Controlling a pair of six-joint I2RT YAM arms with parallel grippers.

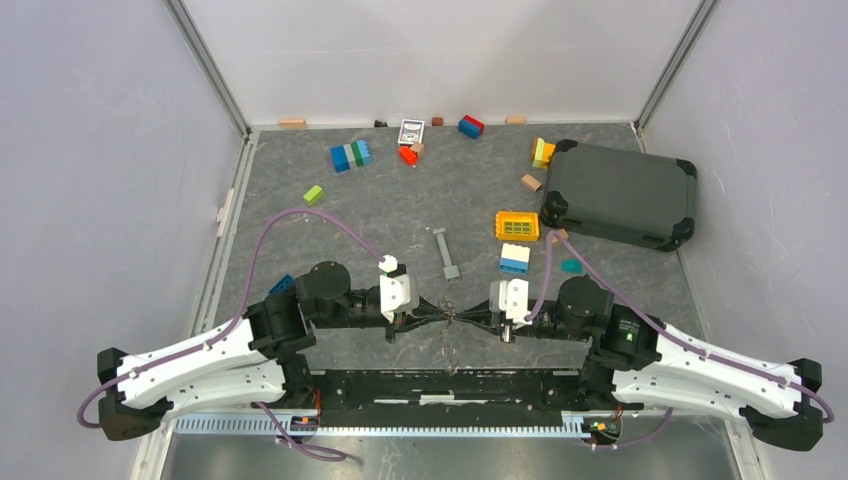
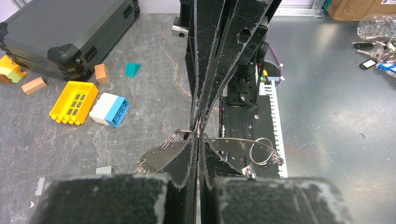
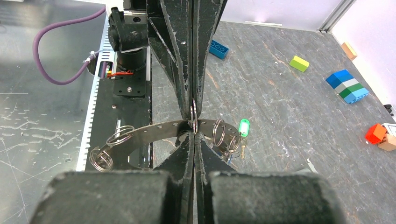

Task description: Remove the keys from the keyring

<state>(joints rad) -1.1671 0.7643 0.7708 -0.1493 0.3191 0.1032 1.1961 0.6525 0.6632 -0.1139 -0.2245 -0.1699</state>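
Meeting tip to tip above the near edge of the tabletop (image 1: 450, 200), the left gripper (image 1: 440, 316) and the right gripper (image 1: 470, 316) are both clenched on the keyring (image 3: 159, 129). The ring hangs between them, clear of the surface.

The job looks well along. The wrist views show the thin silver band curving out on either side of the pinched fingertips, with several small loops threaded on it. The loops look empty, and a green-headed key (image 3: 243, 127) lies on the table beyond them. More loose keys can be seen lying apart from the ring, so by these views some keys are already off.

No brand or writing can be read. A small printed card (image 1: 410, 131) at the far edge is too small to make out.
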